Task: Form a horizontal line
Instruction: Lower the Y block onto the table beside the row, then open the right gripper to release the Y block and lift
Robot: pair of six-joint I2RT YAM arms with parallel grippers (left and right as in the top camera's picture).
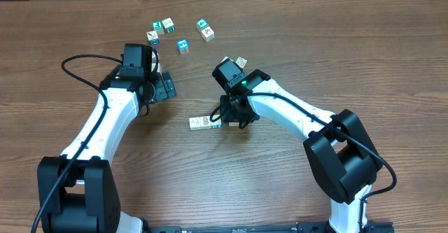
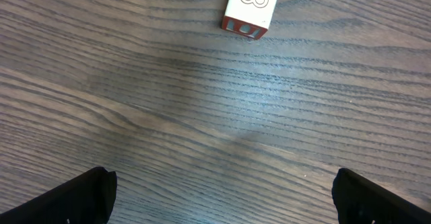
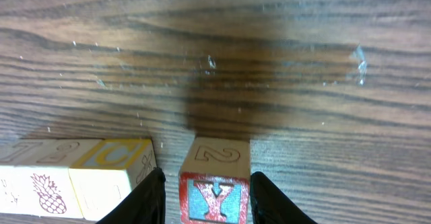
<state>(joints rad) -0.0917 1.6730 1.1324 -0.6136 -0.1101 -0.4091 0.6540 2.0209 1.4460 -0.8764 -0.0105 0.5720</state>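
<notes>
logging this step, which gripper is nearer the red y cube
Right: the right gripper has its fingers either side of the red Y cube; the left gripper is far up-left in the overhead view.

The line (image 1: 201, 124) sits just off tabletop centre toward 8 o'clock, running 9-to-3, all cubes flat and upright. The pineapple cube (image 3: 34, 183) and yellow-C cube (image 3: 111, 173) touch, with their faces aligned. The Y cube (image 3: 215, 187) has a red-framed Y on a blue top and a 2 on a side. It sits at the 3 o'clock end, in line but a narrow gap short of the C cube.
</notes>
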